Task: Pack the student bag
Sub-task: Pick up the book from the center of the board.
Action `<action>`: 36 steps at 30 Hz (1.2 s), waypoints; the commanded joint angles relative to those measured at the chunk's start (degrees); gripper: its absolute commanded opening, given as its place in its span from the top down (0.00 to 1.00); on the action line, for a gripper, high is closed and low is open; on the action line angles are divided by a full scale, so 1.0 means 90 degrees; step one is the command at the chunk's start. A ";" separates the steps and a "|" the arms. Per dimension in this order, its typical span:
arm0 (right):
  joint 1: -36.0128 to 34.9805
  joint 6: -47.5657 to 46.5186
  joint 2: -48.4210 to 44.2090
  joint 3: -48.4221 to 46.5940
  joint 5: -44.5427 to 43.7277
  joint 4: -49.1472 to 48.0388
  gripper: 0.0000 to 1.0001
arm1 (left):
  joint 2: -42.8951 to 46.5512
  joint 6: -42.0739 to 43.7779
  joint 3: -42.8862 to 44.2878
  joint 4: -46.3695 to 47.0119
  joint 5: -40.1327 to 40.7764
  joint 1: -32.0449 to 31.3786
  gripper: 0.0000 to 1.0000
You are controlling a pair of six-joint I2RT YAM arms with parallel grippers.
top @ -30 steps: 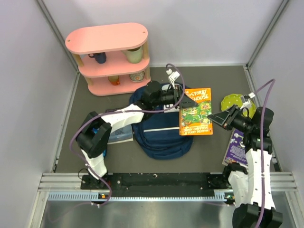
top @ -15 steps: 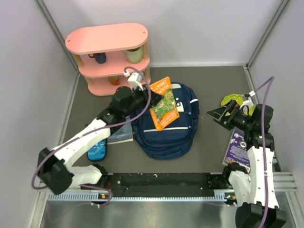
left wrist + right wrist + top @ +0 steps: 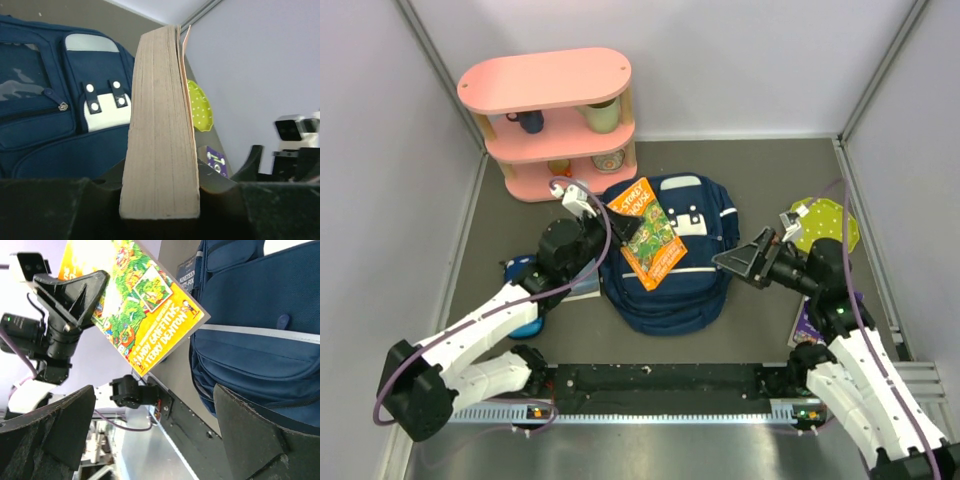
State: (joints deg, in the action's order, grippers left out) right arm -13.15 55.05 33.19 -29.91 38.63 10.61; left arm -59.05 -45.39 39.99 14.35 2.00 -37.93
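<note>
The student bag (image 3: 672, 275) is a navy backpack lying flat in the middle of the table, also seen in the left wrist view (image 3: 50, 125) and the right wrist view (image 3: 260, 330). My left gripper (image 3: 620, 232) (image 3: 160, 197) is shut on a thick orange-covered book (image 3: 652, 243) (image 3: 160, 140) (image 3: 135, 305), held tilted above the bag's upper left part. The right gripper (image 3: 732, 262) (image 3: 155, 425) stands open at the bag's right edge, pointing left, with nothing between its fingers.
A pink shelf (image 3: 555, 120) with cups stands at the back left. A green dotted disc (image 3: 822, 220) (image 3: 200, 107) and a purple book (image 3: 808, 322) (image 3: 216, 162) lie at the right. A bright-blue pencil case (image 3: 527, 325) and a flat notebook (image 3: 582, 290) lie left of the bag.
The left arm has carried the book from the bag's right side over to its upper left. The right gripper has opened and moved left and down, up to the bag's right edge.
</note>
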 commanded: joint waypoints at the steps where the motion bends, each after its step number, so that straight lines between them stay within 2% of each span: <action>1: -0.0550 0.1206 0.0530 0.0256 -0.0454 -0.1614 0.01 | 0.0428 -0.0650 -0.0039 0.1803 -0.0144 -0.0024 1.00; 3: -0.0968 0.1635 0.0900 0.0462 -0.0600 -0.2134 0.01 | 0.0389 -0.0699 -0.0039 0.2066 -0.0446 -0.0024 1.00; 7: -0.1807 0.1745 0.1477 0.0414 -0.1215 -0.2915 0.01 | 0.0252 -0.0894 -0.0058 0.2506 -0.0759 -0.0033 1.00; 10: -0.2151 0.1755 0.1751 0.0335 -0.1645 -0.3336 0.01 | 0.0106 -0.0991 -0.0048 0.2702 -0.1013 -0.0033 1.00; 18: -0.2211 0.2017 0.2044 0.0345 -0.1851 -0.4117 0.01 | -0.0167 -0.1402 -0.0293 0.3522 -0.1189 -0.0043 1.00; 23: -0.2231 0.2448 0.2298 0.0608 -0.1842 -0.5396 0.02 | -0.0538 -0.1773 -0.0322 0.4127 -0.1452 -0.0043 1.00; 34: -0.2231 0.2546 0.1996 0.0863 -0.2027 -0.5876 0.29 | -0.0685 -0.1939 -0.0498 0.4441 -0.1414 -0.0043 1.00; 36: -0.2221 0.2536 0.1986 0.0863 -0.1988 -0.5954 0.37 | -0.0714 -0.1940 -0.0498 0.4421 -0.1414 -0.0043 1.00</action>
State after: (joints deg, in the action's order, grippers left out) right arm -32.53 78.22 52.75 -21.89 21.71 -37.45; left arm -65.91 -61.36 35.27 45.28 -10.33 -38.04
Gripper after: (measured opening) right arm 0.674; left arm 0.307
